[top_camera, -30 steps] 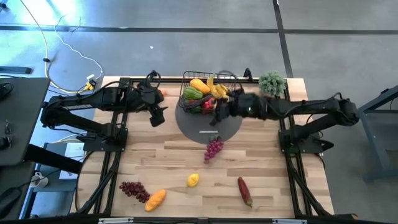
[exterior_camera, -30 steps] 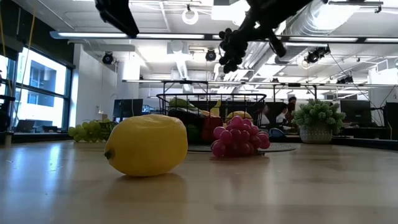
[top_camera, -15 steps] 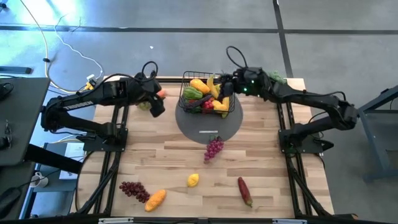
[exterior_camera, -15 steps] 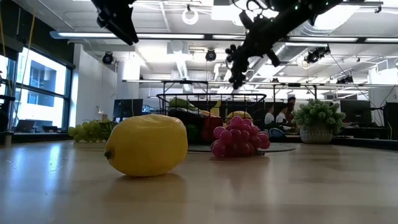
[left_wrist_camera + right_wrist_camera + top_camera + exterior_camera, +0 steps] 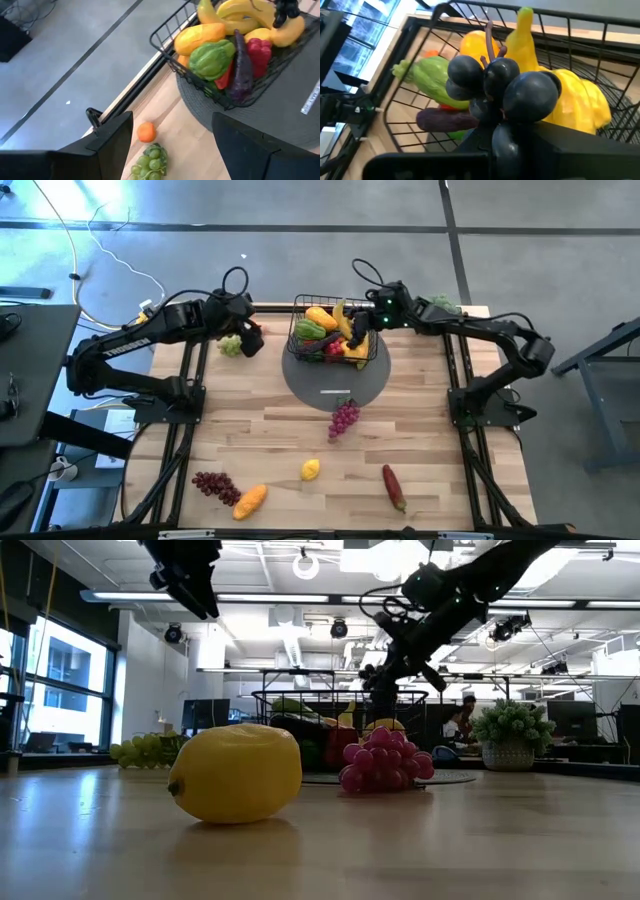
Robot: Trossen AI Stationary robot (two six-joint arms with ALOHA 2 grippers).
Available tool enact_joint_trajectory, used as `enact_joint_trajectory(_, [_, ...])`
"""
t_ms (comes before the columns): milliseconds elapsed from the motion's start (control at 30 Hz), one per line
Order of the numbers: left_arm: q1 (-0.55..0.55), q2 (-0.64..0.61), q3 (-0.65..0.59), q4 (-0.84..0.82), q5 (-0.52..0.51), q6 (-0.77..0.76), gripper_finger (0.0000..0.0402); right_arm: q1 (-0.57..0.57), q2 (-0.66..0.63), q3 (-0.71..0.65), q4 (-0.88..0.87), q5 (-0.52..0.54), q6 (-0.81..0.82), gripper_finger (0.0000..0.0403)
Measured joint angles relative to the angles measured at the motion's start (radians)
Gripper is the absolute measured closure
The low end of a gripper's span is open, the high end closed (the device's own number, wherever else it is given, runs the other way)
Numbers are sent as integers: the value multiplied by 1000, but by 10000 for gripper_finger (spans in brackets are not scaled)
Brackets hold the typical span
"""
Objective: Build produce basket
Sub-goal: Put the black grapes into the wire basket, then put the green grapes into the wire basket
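1. Since a second ago, the right tool (image 5: 362, 323) has swung from the basket's front edge to the basket's (image 5: 303, 308) right side, carrying dark grapes (image 5: 502, 87).
2. Its fingers are clamping on those grapes, holding them over the bananas (image 5: 570, 97) at the basket's right end.
3. The basket is sitting on the disc at the desk's (image 5: 420, 440) far middle, already holding a green pepper (image 5: 212, 54), an eggplant (image 5: 241, 65) and other produce.
4. The left tool (image 5: 248, 340) is hovering with its fingers apart above green grapes (image 5: 149, 161) and a small orange (image 5: 146, 132), left of the basket.
5. Purple grapes (image 5: 343, 419), a lemon (image 5: 236, 773), a carrot (image 5: 250, 500), red grapes (image 5: 214, 485) and a red pepper (image 5: 393, 486) are lying nearer the front.
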Motion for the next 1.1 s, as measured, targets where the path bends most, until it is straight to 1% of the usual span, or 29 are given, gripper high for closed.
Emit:
enact_joint_trajectory(200, [62,0,0,0,0,3,143,-24,21,0,-29,-3,-11,401])
enact_joint_trajectory(300, [90,0,0,-1,0,3,143,-35,21,0,-39,-3,-40,391])
enact_joint_trajectory(400, [114,0,0,-4,8,3,143,-48,21,0,-41,-4,-58,361])
enact_joint_trajectory(600, [160,0,0,-5,16,3,143,-76,21,0,-39,19,-97,276])
enact_joint_trajectory(667, [180,0,0,-10,35,3,143,-92,21,0,-40,17,-96,254])
enact_joint_trajectory(733, [205,0,0,-23,77,2,143,-112,17,0,-41,-13,-97,238])
enact_joint_trajectory(867, [255,0,-33,-34,143,0,143,-146,-2,0,-41,-47,-107,227])
enact_joint_trajectory(1100, [338,0,-115,-8,163,3,143,-167,-45,0,2,-48,-177,226])
